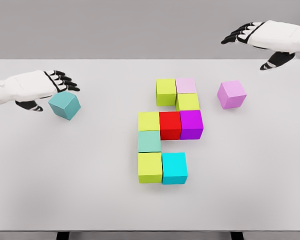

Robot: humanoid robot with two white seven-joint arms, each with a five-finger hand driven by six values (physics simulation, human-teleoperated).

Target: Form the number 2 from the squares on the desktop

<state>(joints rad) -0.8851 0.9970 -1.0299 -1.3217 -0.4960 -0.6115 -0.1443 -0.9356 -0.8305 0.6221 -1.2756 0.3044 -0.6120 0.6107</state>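
Assembled figure: nine cubes sit edge to edge mid-table, reading already as most of a 2. The yellow-green cube (166,92) and pale pink cube (186,85) form the top bar, another yellow-green cube (188,101) drops down the right, then a middle row with the red cube (170,125) at its centre, and the cyan cube (174,168) ends the bottom bar.
Loose pieces: a teal cube (64,105) lies well to the left, a lilac cube (231,94) just right of the figure, both turned askew, so neither looks placed yet.
Left hand (40,86): fingers extended over the teal cube's top edge, seemingly touching it, not wrapped round it; I judge it is about to take or nudge that piece.
Right hand (262,37): raised beyond the table's far right corner, fingers spread, holding nothing.
Surfaces: the cubes are matte, sharp-edged and uniform in size; the table (65,190) is a flat pale grey slab, smooth enough for sliding.
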